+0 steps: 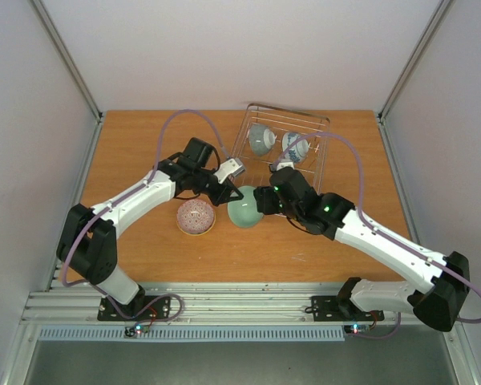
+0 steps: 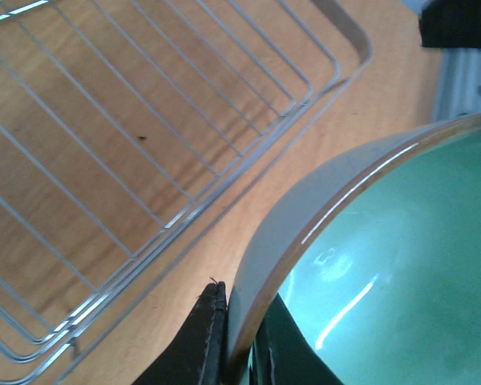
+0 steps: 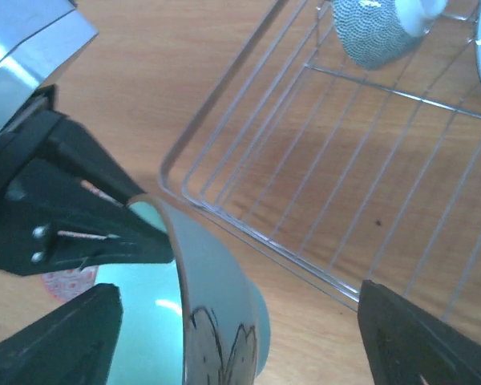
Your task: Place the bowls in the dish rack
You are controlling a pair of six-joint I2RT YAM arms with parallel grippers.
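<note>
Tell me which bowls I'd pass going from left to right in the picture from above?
pink patterned bowl → pale green bowl → grey speckled bowl → blue-and-white bowl, inside the dish rack

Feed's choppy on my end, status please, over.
Left tool shut on green bowl, at its rim. Right tool open, straddling it. Dish rack holds two bowls. Pink bowl on table, not blocking.
</note>
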